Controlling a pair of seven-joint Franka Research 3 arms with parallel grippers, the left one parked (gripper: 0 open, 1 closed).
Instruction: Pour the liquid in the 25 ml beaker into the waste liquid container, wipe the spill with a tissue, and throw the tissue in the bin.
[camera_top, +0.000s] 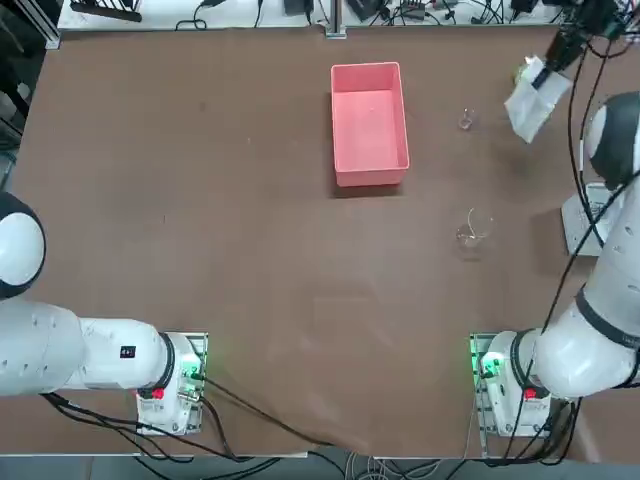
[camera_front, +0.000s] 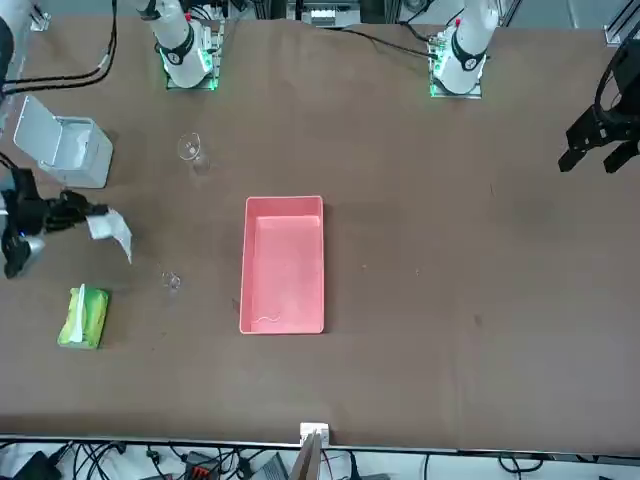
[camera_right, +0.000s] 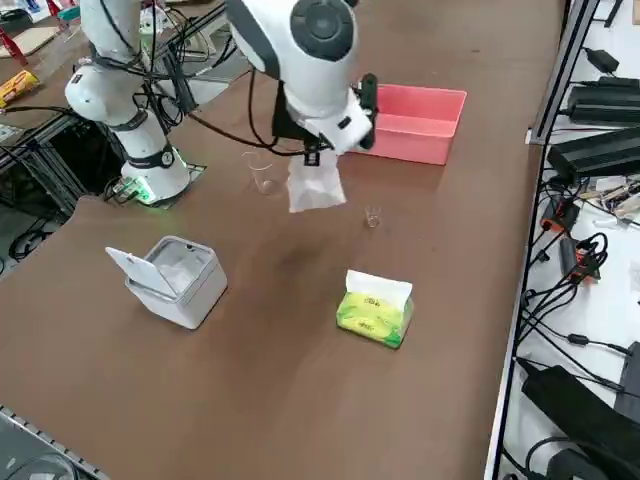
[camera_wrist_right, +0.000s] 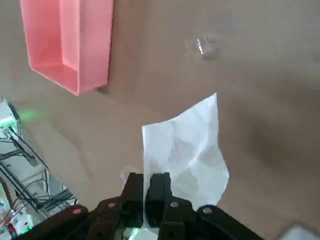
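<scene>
My right gripper (camera_wrist_right: 146, 192) is shut on the top edge of a white tissue (camera_wrist_right: 187, 150), which hangs free above the table. In the top view the gripper (camera_top: 547, 74) and tissue (camera_top: 535, 102) are at the far right. The tiny 25 ml beaker (camera_top: 466, 120) stands upright on the table, a little to the left of the tissue. It also shows below the hanging tissue (camera_right: 317, 187) as a small glass (camera_right: 372, 216). The pink waste liquid container (camera_top: 370, 122) sits further left. The white bin (camera_right: 175, 280) stands with its lid open.
A larger glass beaker (camera_top: 474, 230) stands nearer the robot's base. A green tissue pack (camera_right: 375, 305) with a sheet sticking out lies beside the bin. Cables and gear lie beyond the table's far edge.
</scene>
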